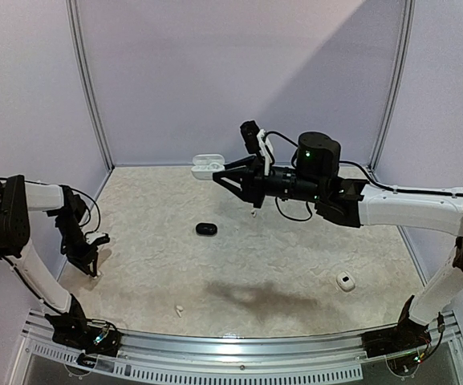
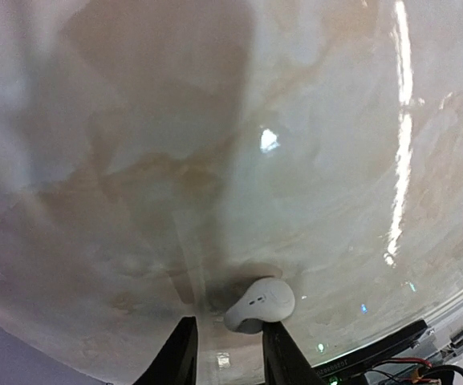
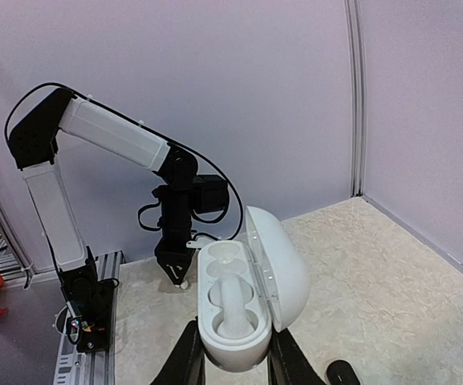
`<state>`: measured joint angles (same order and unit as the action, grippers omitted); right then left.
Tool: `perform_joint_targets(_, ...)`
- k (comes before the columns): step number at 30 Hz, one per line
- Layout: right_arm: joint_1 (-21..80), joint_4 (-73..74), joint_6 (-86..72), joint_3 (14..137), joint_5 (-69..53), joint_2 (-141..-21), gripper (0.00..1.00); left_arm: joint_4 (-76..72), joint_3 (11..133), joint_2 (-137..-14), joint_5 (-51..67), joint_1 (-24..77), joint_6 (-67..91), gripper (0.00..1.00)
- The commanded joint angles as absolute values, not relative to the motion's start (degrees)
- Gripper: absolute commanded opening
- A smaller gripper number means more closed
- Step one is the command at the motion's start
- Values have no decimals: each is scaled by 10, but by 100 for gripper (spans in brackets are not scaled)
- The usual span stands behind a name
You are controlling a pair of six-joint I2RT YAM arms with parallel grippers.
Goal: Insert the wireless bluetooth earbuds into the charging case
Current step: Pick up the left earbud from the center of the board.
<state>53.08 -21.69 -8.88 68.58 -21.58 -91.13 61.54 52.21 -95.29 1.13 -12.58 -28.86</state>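
Left arm [image 1: 38,281]: white tube links, black joint blocks, thin black cable [image 1: 95,212] looping by the wrist. Right arm [image 1: 408,210]: same white-and-black build; fat black drum motor [image 1: 319,151] with green LED [image 1: 298,152], more black cabling, small white bracket [image 1: 266,149] near the wrist. Left gripper [image 2: 229,333], right gripper [image 3: 233,345]: black tapered fingers. Bases [image 1: 79,330] black, with tiny lights, possibly status LEDs.

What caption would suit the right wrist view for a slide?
Right gripper holding the open white charging case, lid hinged up, with the left arm bent down to the tabletop behind.
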Motion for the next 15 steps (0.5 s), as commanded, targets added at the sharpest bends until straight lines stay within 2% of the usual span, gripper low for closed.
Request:
perform_joint_targets(1, 526, -212, -87, 689, -216, -892, 0, 585, 509, -963, 25, -112, -290, 29)
perform_joint_targets(3, 526, -211, -87, 690, -216, -892, 0, 582, 506, -963, 26, -110, -290, 27)
perform_joint_targets(12, 526, -207, -88, 692, -215, -895, 0, 593, 505, -939, 45, -100, -298, 2)
perform_joint_targets(15, 526, -205, -89, 693, -216, -896, 0, 606, 512, -927, 56, -100, -304, 0)
